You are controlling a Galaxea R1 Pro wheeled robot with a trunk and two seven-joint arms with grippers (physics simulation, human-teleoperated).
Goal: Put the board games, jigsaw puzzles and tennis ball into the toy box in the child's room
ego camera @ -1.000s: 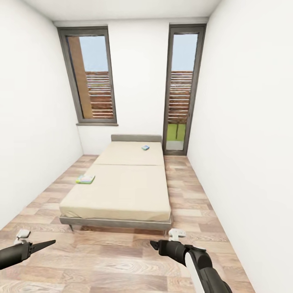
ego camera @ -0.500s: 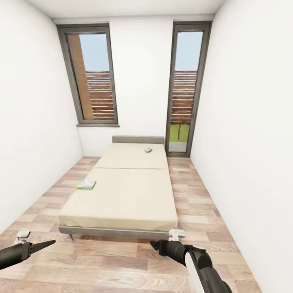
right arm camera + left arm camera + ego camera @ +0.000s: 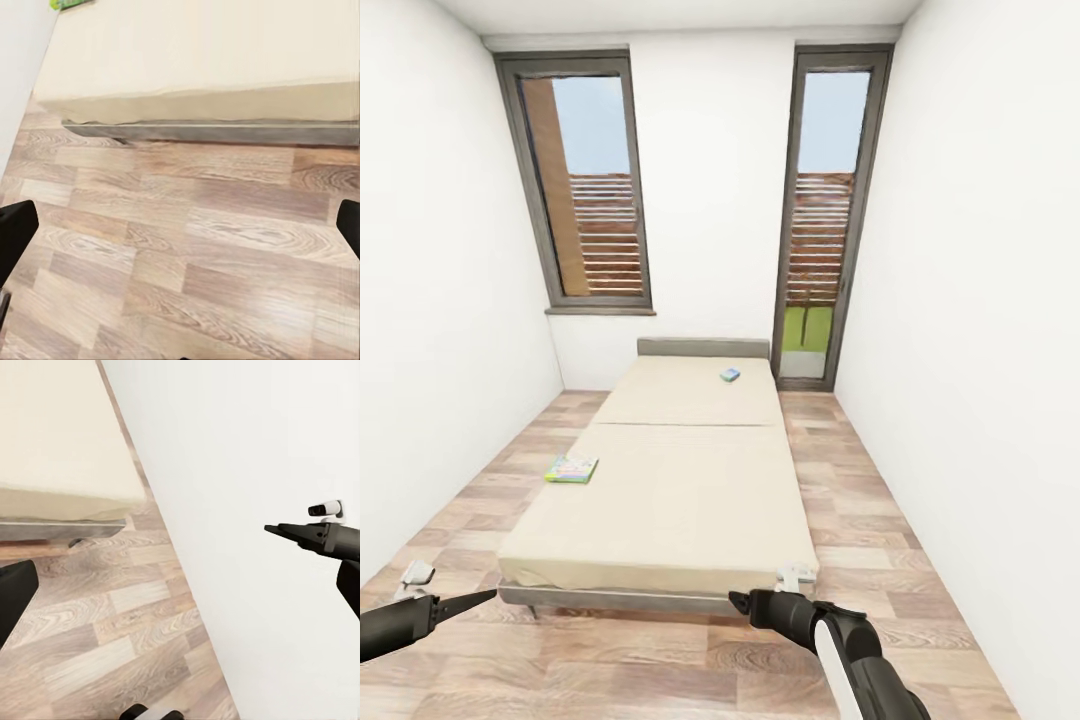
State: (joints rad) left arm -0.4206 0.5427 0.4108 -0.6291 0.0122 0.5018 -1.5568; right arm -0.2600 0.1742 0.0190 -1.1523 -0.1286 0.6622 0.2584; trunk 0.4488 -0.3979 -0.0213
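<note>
The left claw [image 3: 472, 599] hangs low at about 8 o'clock in the head view, above the wood floor [image 3: 660, 670]; its tips are wide apart and it holds nothing. The green board game [image 3: 571, 469] lies at the bed's left edge, at about 10 o'clock of the bed [image 3: 660, 490]. The small blue board game [image 3: 730, 375] lies far up near the grey headboard [image 3: 703, 347] (at about 1 o'clock). The right claw [image 3: 738, 601] hangs at 5 o'clock, just before the bed's near end; it holds nothing, and I cannot tell how far open it is.
</note>
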